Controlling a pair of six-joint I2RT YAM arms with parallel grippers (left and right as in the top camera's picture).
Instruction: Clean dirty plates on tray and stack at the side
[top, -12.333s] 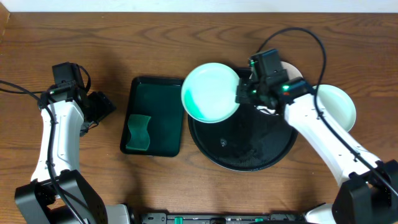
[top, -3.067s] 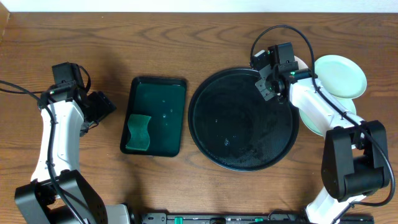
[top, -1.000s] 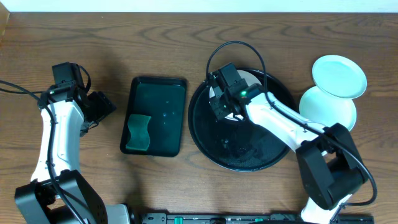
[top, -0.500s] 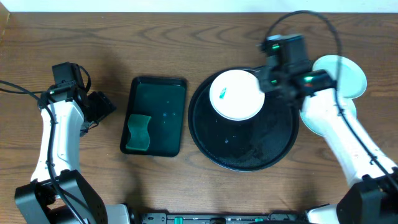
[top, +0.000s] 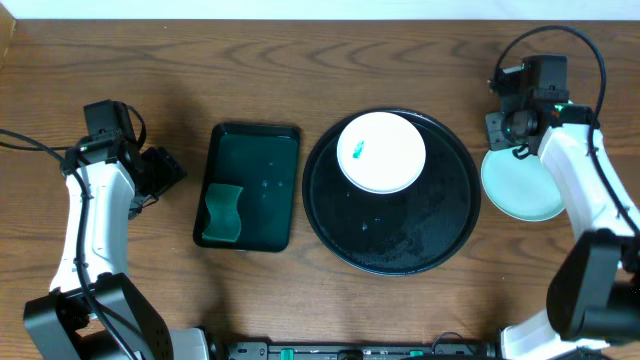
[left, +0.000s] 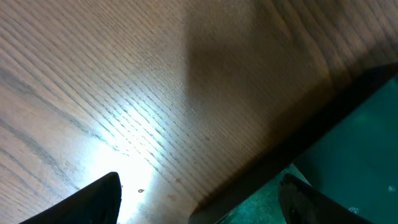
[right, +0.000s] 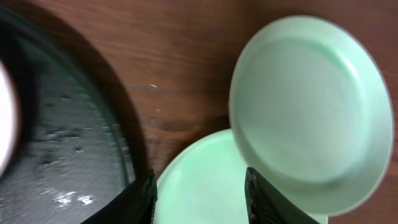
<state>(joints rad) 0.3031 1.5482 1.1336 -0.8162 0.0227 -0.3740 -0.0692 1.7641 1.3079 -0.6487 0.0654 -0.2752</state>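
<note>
**Status.** The white plate (top: 381, 152) lies flat in the upper half of the black tray (top: 400, 250), with a green smear (top: 358, 150) left of its centre. I judge this plate uncleaned. The other two plates are off the tray, on the counter (top: 250, 60) just to its right. The first mint plate (top: 515, 190) lies flat beside the tray rim. The second mint plate (right: 311, 106) overlaps its far edge and sits off-centre. I cannot tell whether it rests level or leans.

**Grippers.** The right gripper (right: 199, 186) hangs above the two mint plates. Its fingers stand partly apart, with nothing between them. The left gripper (left: 199, 199) is spread wide and empty. It is parked over bare counter at the left edge of the rectangular tray (top: 250, 135). The sponge (top: 223, 213) lies in the near corner of that tray.

**Step in hand.** I judge the task about two-thirds complete. Two plates are set aside and one is left to wipe.

**Next move.**
1. Bring the right gripper across to the white plate's rim and close on it at the edge.
2. Lower the left gripper onto the sponge.
3. Wipe the smear.
4. Set the white plate on the mint pair. Correct their offset first, or the pile may sit crooked.
</note>
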